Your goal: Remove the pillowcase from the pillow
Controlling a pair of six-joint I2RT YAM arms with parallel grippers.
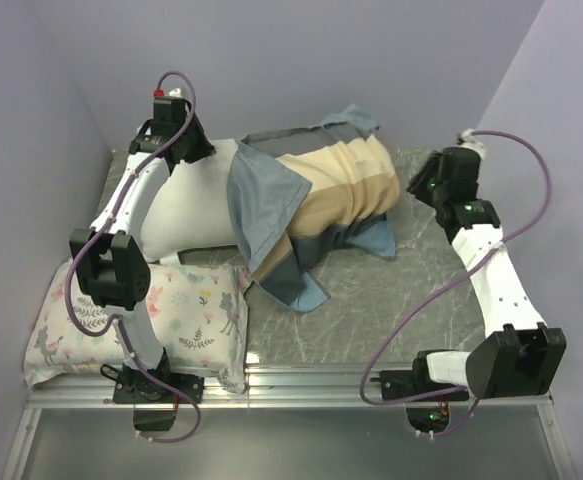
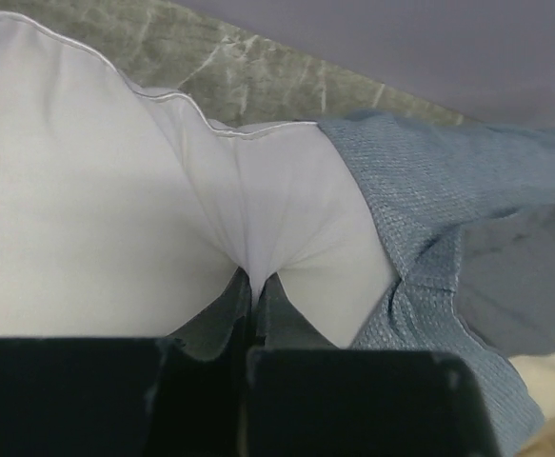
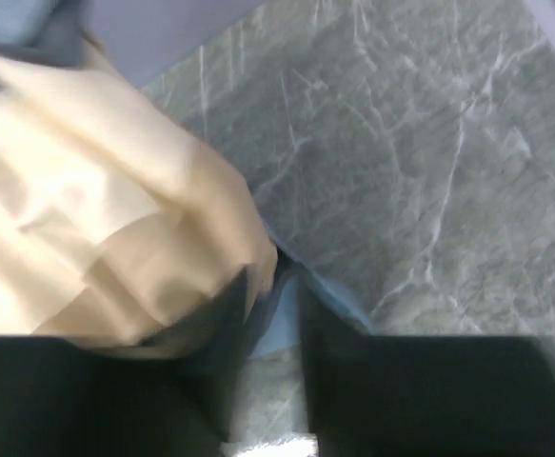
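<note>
The pillow (image 1: 186, 205) lies across the far side of the surface (image 1: 421, 290), its right half inside the pillowcase (image 1: 341, 190) and its left half bare. The left pincer (image 2: 254, 290) is pressed together on a thin fold of the pillow's white cloth at its back edge, near the pillowcase's mouth. The right pincer (image 3: 279, 286) is opening and holds nothing, near the pillowcase's blue edge at the right end. The left pincer's small bite could slip under a pull. If the left hold gives, the pillow would likely slide right with its cover rather than come out of it. The bunched cloth around the middle may also snag.
</note>
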